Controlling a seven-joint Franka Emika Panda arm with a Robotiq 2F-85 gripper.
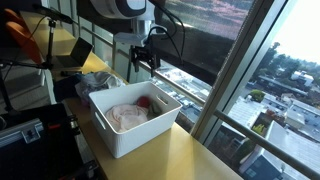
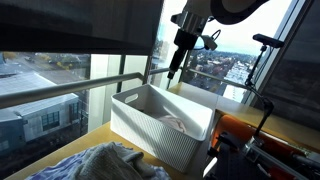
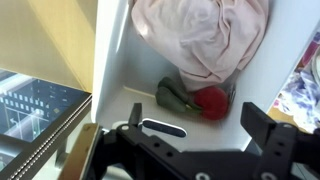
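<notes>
the tool (image 1: 147, 62) hangs released, jaws spread wide and holding nothing, above the far end of a white plastic bin (image 1: 135, 135) that stands on the yellow counter (image 1: 190, 155) beside the window. in the wrist view the tool (image 3: 195, 128) is just over a small red and green object (image 3: 210, 102) lying on the bin's floor near an end wall, touching the crumpled pink cloth (image 3: 205, 35) that fills the middle of the bin. in an exterior view a rumpled grey cloth (image 2: 100, 160) lies on the counter outside the bin.
</notes>
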